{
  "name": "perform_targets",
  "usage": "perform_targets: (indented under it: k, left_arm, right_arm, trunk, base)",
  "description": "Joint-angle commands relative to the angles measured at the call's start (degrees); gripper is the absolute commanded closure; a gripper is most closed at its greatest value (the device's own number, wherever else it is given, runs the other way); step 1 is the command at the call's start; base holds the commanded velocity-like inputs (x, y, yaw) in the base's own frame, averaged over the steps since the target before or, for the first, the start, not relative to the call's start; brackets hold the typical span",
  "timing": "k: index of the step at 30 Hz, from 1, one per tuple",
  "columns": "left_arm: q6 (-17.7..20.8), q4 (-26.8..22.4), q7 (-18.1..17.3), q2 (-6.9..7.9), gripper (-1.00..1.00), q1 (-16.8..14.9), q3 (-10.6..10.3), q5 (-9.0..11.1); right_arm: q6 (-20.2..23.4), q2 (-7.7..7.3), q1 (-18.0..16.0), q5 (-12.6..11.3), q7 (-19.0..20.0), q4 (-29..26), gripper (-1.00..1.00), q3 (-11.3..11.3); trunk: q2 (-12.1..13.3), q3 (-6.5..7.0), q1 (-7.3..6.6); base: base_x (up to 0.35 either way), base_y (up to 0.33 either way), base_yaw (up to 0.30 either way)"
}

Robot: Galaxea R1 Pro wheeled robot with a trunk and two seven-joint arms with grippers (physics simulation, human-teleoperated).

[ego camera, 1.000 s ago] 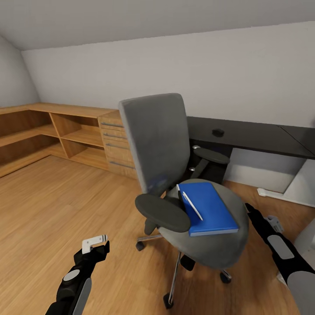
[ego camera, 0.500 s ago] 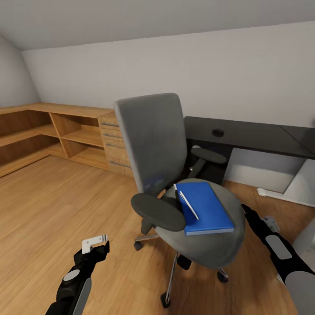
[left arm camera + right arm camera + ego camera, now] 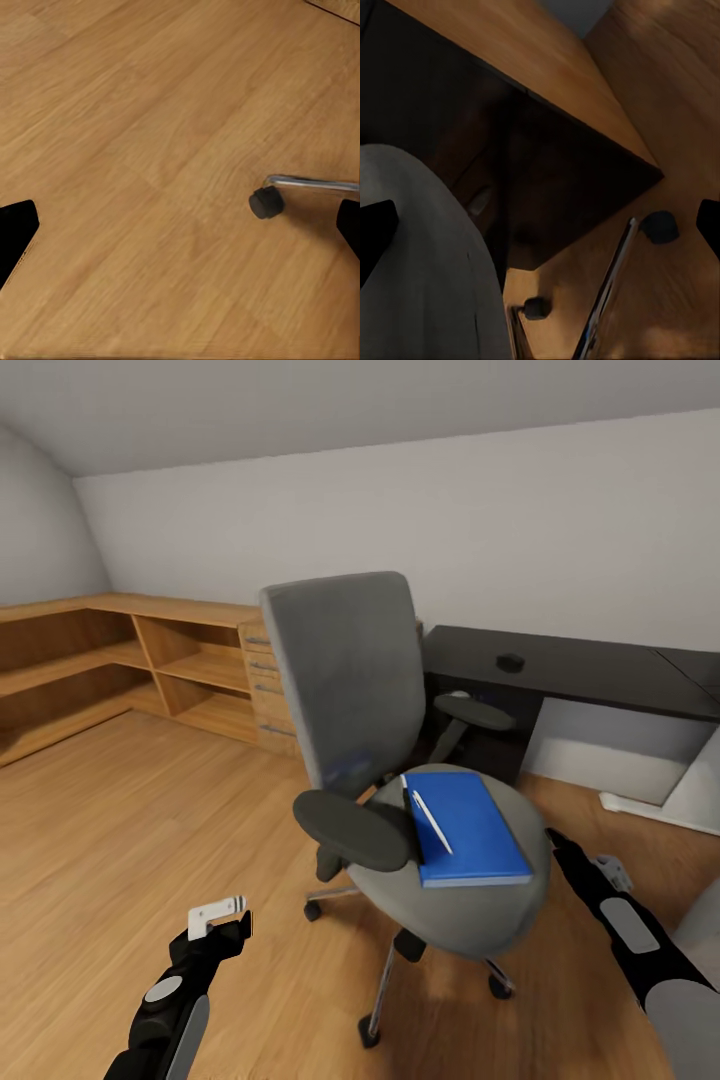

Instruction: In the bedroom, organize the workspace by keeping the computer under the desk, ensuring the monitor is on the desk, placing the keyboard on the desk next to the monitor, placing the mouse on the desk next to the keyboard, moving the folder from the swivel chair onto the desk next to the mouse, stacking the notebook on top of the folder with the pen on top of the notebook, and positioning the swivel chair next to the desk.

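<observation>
The grey swivel chair (image 3: 350, 690) stands mid-floor in front of the black desk (image 3: 600, 672). On its seat lies the blue folder (image 3: 470, 845) with the white pen (image 3: 432, 822) across its left part. A dark strip runs along the folder's left edge; I cannot tell if it is the notebook. A small black mouse (image 3: 510, 661) sits on the desk. My right gripper (image 3: 610, 872) is open close beside the seat's right edge, seeing the seat top (image 3: 420, 262) and two castors (image 3: 660, 226). My left gripper (image 3: 220, 920) hangs open over the floor left of the chair, near another castor (image 3: 266, 202). Monitor and keyboard are out of view.
A light wooden dresser and shelf unit (image 3: 200, 660) runs along the left wall. The chair's chrome star legs (image 3: 385, 985) spread over the plank floor. A white desk foot (image 3: 640, 807) lies below the desk. A pale grey box edge (image 3: 705, 920) shows at far right.
The view has turned slightly, shifting the dresser and desk right. The chair has slid a little left and swivelled relative to the desk. The left gripper keeps its pose; the right one has shifted a little left.
</observation>
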Motion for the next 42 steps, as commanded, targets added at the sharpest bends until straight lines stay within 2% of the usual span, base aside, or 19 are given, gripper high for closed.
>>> perform_targets:
  k: [1,32,42]
  left_arm:
    - [0.2,-0.1,0.3,-0.03,-1.0,0.0,0.0,0.6]
    - [0.1,0.1,0.4,-0.1,-1.0,0.0,0.0,0.6]
    - [0.1,0.4,0.4,-0.06,-1.0,0.0,0.0,0.6]
  right_arm:
    - [0.4,0.07,0.0,-0.5,0.2,0.0,-1.0,0.0]
    - [0.4,0.14,0.0,-0.6,0.2,-1.2,-1.0,-0.6]
    - [0.5,0.2,0.0,-0.7,0.6,-2.0,-1.0,-0.7]
  trunk:
    - [0.0,-0.05,-0.01]
    - [0.0,-0.05,-0.01]
    - [0.0,-0.05,-0.01]
  base:
    - [0.0,0.0,0.26]
    - [0.0,0.0,0.265]
    - [0.0,0.0,0.054]
